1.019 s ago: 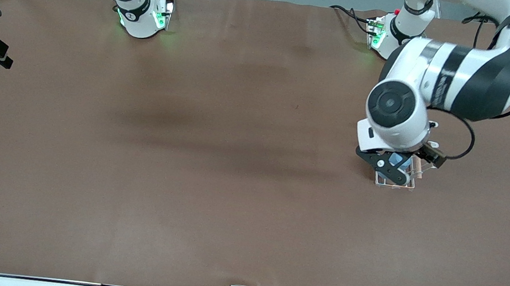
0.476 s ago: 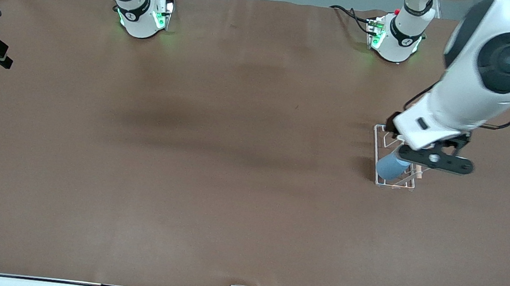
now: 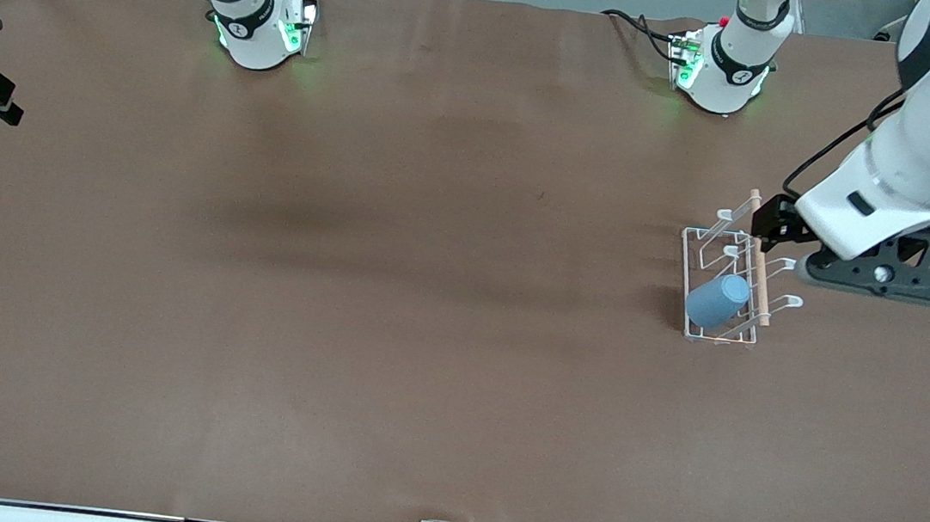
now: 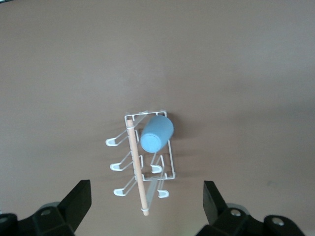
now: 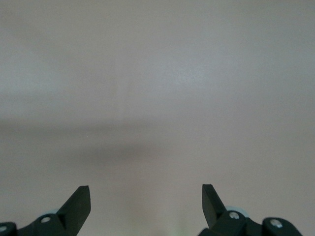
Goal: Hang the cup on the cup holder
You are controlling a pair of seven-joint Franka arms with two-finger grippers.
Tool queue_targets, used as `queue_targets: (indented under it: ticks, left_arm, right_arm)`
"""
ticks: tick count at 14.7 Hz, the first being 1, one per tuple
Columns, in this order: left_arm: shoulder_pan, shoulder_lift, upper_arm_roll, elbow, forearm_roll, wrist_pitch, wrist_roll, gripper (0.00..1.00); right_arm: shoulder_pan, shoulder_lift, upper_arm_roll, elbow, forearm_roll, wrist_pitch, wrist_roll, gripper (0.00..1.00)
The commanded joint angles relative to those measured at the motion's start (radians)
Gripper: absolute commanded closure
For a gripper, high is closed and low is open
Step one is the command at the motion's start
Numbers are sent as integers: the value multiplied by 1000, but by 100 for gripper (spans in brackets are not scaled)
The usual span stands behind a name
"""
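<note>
While cup hangs on cup holder, left hand spread empty above; right hand spread, surroundings unseen

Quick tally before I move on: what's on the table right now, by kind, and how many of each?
Cups: 1, the light-blue cup, hanging on a prong of the rack.
Cup holders: 1, the white wire cup holder with a wooden dowel, toward the left arm's end of the table.
Total: 2 things.
</note>
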Motion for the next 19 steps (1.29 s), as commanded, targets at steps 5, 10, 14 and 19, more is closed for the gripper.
queue_targets:
  ticks: [5,10,14,19]
  left_arm:
    - [-13,-255,173,-226,-150,8,51,0]
    - [-68,-443,289,-480,-201,115,49,0]
    - [-59,-439,288,-473,-198,95,51,0]
    - [-61,-382,288,-395,-183,77,44,0]
  right_arm:
    - [4,-29,-7,-35,12,14,12,0]
    - [-1,-29,-7,-35,12,14,10,0]
    - [-1,-29,-8,-35,12,14,8,0]
    - [-1,-27,-8,-35,12,12,8,0]
